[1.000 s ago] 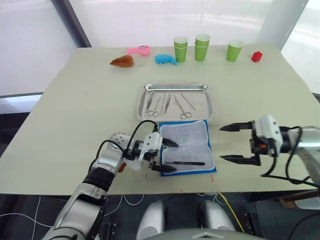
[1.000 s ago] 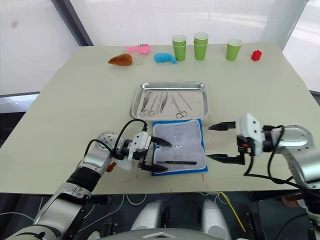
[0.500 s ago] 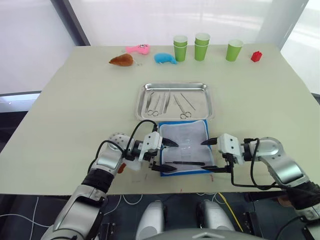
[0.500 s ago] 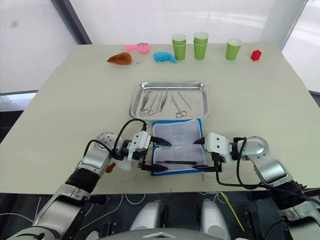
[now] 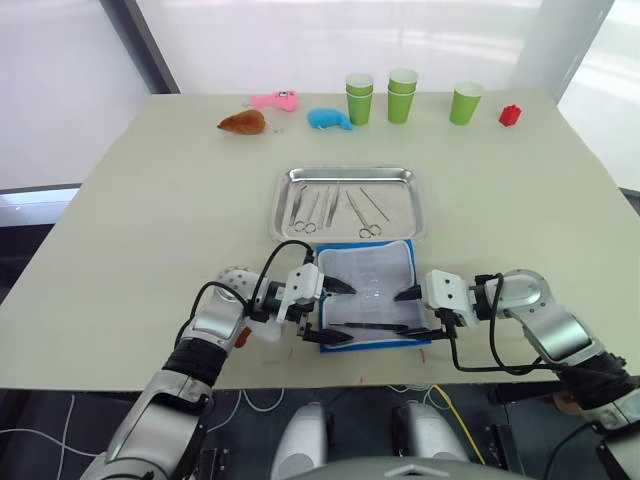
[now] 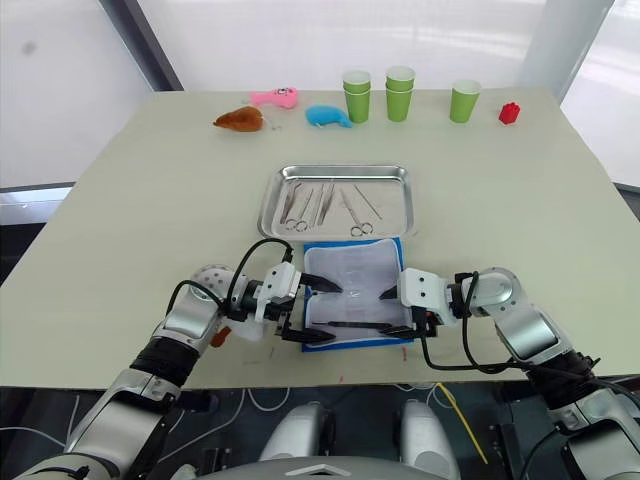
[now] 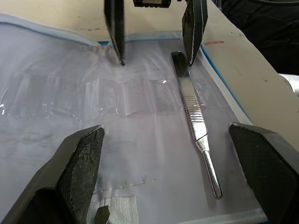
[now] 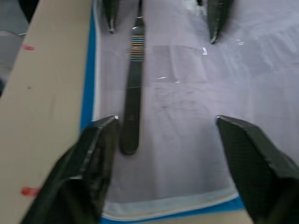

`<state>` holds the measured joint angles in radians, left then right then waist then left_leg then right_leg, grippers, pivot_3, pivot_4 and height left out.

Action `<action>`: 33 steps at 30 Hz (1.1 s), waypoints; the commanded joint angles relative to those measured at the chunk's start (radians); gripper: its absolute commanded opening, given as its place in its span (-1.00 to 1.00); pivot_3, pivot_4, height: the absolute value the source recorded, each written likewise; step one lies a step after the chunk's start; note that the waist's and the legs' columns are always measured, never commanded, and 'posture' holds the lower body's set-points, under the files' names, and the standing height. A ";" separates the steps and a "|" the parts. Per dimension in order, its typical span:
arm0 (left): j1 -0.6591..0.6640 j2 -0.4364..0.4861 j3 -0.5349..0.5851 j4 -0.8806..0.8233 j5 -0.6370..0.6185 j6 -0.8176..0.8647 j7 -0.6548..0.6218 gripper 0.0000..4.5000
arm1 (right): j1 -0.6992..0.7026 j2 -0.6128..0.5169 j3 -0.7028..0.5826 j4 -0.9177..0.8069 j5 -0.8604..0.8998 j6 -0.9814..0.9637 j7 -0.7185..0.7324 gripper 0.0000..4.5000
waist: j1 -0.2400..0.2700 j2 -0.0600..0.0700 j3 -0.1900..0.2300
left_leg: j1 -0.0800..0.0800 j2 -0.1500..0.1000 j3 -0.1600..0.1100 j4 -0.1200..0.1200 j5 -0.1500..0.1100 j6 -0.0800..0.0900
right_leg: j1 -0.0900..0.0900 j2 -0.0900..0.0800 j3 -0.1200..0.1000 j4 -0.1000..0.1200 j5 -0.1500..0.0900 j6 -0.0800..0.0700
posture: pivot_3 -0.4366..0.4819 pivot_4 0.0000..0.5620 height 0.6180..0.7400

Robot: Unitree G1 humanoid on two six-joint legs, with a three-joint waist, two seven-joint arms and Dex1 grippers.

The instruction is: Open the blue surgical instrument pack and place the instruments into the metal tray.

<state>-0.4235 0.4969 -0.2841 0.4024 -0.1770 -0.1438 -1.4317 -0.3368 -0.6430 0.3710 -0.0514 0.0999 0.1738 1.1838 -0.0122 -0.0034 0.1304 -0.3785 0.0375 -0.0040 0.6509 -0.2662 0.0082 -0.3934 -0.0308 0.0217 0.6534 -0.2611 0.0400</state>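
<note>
Blue pack lies open below the tray; I've got both grippers, left and right, spread wide and empty, flanking the last scalpel handle on its lining for pickup.

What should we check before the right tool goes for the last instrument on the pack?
1. Pack open and flat, lining up: ok.
2. Last instrument loose on the lining, nothing over it: ok.
3. Right tool open, one finger near the instrument's end: ok.
4. Left tool open at the opposite edge, its fingers either side of the instrument's other end; may get in the way: not ok.
5. Tray has bare room beside the instruments already in it: ok.
6. Left tool pinning the pack down: cannot tell.
</note>
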 commanded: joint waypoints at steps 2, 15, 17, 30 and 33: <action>0.059 0.011 -0.053 0.087 0.063 0.027 -0.004 1.00 | 0.021 -0.017 0.035 0.030 -0.039 0.044 0.007 -0.21 | 0.000 -0.001 -0.002 | 0.000 0.000 0.000 0.000 0.000 0.000 | 0.000 0.000 0.000 0.000 0.000 0.000 | -0.05 -0.47 1.00; 0.069 0.008 -0.054 0.086 0.057 0.020 -0.007 1.00 | 0.053 -0.021 0.001 -0.038 0.003 0.066 0.006 -0.99 | 0.000 -0.002 -0.004 | 0.000 0.000 0.000 0.000 0.000 0.000 | 0.000 0.000 0.000 0.001 0.000 -0.001 | -0.05 -0.47 1.00; 0.070 0.008 -0.055 0.085 0.058 0.021 -0.007 1.00 | 0.051 -0.025 -0.011 -0.063 0.014 0.080 0.002 -0.99 | 0.000 -0.002 -0.004 | 0.000 0.000 0.000 0.000 0.000 0.000 | 0.000 0.000 0.000 0.001 0.000 -0.001 | -0.05 -0.47 1.00; 0.077 0.009 -0.059 0.082 0.062 0.020 -0.006 1.00 | 0.011 -0.057 -0.037 -0.231 0.050 0.195 -0.012 -0.99 | 0.000 -0.001 -0.003 | -0.001 0.000 0.000 0.000 0.000 0.000 | -0.001 0.000 0.000 0.001 -0.001 -0.001 | -0.05 -0.47 1.00; 0.076 0.008 -0.059 0.084 0.062 0.018 -0.006 1.00 | 0.000 -0.067 -0.039 -0.246 0.044 0.195 -0.015 -0.99 | 0.000 -0.001 -0.003 | -0.001 0.000 0.000 0.000 0.000 0.000 | -0.001 0.000 0.000 0.000 -0.001 -0.001 | -0.05 -0.47 1.00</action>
<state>-0.4188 0.4971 -0.2835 0.4049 -0.1772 -0.1577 -1.4311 -0.3100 -0.7029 0.3585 -0.2459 0.1346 0.3771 1.1707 -0.0123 -0.0045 0.1279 -0.3792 0.0375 -0.0041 0.6510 -0.2663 0.0082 -0.3940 -0.0310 0.0217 0.6538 -0.2616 0.0392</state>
